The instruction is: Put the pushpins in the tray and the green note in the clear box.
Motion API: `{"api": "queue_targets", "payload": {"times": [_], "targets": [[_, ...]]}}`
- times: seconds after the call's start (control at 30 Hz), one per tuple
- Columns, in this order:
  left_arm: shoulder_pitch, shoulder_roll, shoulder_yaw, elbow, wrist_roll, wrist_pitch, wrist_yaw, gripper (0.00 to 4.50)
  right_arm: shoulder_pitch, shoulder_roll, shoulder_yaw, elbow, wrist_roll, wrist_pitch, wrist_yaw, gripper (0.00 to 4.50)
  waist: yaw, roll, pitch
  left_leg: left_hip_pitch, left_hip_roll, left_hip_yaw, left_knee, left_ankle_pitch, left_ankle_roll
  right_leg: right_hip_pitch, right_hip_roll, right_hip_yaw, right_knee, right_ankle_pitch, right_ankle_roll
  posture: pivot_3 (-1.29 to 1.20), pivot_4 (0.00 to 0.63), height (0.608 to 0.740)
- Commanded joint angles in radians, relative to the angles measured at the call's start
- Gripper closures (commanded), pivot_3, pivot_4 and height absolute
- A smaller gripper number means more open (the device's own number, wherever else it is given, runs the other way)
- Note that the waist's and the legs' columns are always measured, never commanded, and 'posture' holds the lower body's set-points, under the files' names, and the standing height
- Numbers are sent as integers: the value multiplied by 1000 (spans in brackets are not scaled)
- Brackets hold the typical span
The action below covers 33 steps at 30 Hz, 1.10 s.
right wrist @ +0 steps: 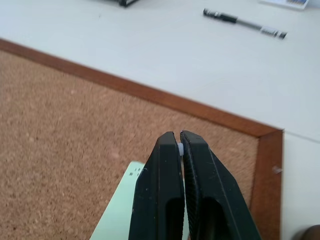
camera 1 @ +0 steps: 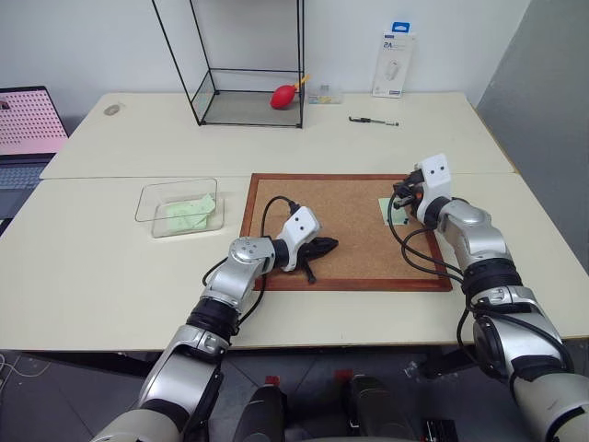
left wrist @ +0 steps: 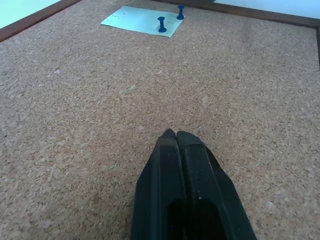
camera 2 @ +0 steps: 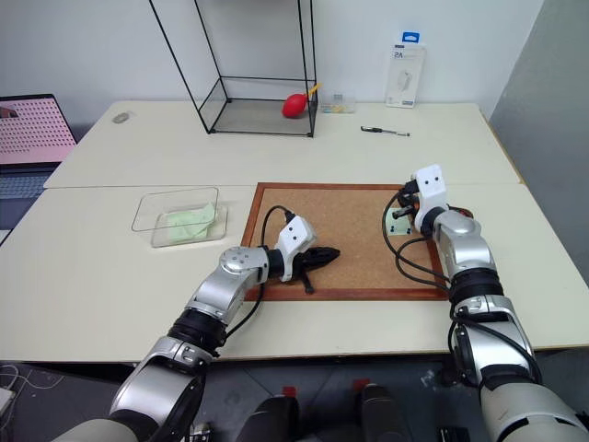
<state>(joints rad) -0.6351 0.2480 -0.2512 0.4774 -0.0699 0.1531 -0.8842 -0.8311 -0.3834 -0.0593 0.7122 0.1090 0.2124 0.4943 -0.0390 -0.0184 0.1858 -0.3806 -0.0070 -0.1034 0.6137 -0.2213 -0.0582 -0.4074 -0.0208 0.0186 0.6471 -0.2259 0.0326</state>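
Surface: pale tables bearing corkboard.
Right gripper: clenched, poised near note's far edge; pale speck between tips, nature not discernible.
Left gripper: clenched on nothing, tips at or just over bare cork.
Note: flat on cork beneath right gripper, well ahead of left gripper.
Pins: two, blue, upright, close together, stuck through note's right edge as seen from left gripper.
Box: off the board, well to left gripper's outer side; green slips inside.
Handling, pins: tiny, stiff, sharp, likely slippery; pinch at head, pull straight out.
Handling, note: thin, limp, tearable; best freed of pins first, then lifted by an edge.
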Motion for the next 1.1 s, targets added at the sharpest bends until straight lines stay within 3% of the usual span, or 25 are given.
{"api": "queue_targets", "payload": {"times": [0.03, 0.4, 0.77, 1.1], "targets": [[17, 6, -25, 24, 29, 23, -9, 4500, 22, -18, -38, -112, 26, 39, -14, 4401, 0, 0, 0, 0, 0, 0, 0, 0, 0, 0, 0, 0, 0, 0, 0, 0, 150, 740], [29, 7, -23, 15, 28, 17, -7, 4500, 217, -183, -68, -352, -22, 116, -46, 4401, 2, 0, 0, 0, 0, 0, 0, 0, 0, 0, 0, 0, -1, 0, 0, 0, 150, 740], [24, 0, -31, 27, 35, 2, -7, 4500, 257, -210, -35, -297, -101, 95, -81, 4401, -5, 1, -1, 0, 0, 2, 0, 0, 0, 0, 0, 2, 0, 0, 0, 0, 150, 740], [26, 4, -30, 28, 43, -7, -4, 4500, 232, -203, -37, -248, -115, 84, -86, 2391, -4, 1, -1, 1, 0, 2, 0, 0, 0, 0, 0, 2, -1, 0, 0, 0, 150, 740]]}}
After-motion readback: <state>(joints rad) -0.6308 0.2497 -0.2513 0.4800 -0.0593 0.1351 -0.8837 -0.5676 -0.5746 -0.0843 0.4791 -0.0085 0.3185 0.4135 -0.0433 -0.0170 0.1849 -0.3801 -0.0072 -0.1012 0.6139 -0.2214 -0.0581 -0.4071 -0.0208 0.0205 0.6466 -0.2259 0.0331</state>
